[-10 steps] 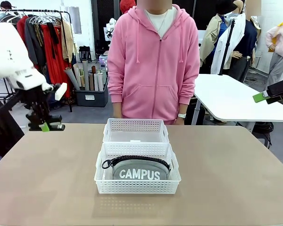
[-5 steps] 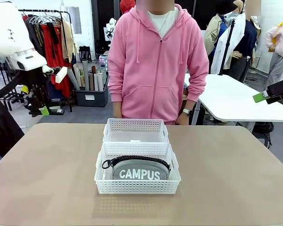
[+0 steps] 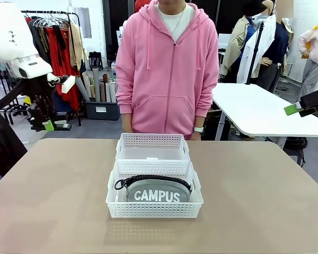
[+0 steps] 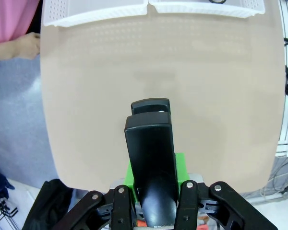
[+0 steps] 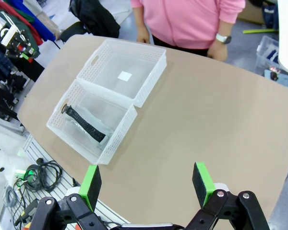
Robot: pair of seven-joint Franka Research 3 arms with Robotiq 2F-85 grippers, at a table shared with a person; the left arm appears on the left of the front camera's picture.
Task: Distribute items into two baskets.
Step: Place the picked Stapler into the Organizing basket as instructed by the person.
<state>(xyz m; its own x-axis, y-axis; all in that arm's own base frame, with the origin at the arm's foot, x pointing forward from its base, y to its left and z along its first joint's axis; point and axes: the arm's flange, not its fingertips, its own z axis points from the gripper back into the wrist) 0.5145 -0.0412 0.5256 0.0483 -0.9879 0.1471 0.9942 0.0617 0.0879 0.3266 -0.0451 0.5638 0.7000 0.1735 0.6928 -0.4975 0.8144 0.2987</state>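
Note:
A grey pouch (image 3: pixel 156 193) with white "CAMPUS" lettering lies in the nearer white basket (image 3: pixel 148 210) at the table's middle. The farther basket (image 3: pixel 152 141) touches it behind and has a small white label on its floor. My left gripper (image 3: pixel 51 126) hangs high beyond the table's far left corner, shut on a black stapler (image 4: pixel 150 153) that sticks out between the jaws of the left gripper (image 4: pixel 151 184). My right gripper (image 5: pixel 146 184) stands open and bare high over the table's right side, looking down on both baskets (image 5: pixel 122 72) and the pouch (image 5: pixel 84 122).
A person in a pink hoodie (image 3: pixel 169 69) stands at the far edge behind the baskets, hands low at the table edge (image 5: pixel 221 48). A second white table (image 3: pixel 259 108) stands at the back right. Bare tabletop (image 3: pixel 254 201) surrounds the baskets.
My left gripper has risen with the stapler, then held still. The person has straightened up behind the baskets. The right arm has not moved.

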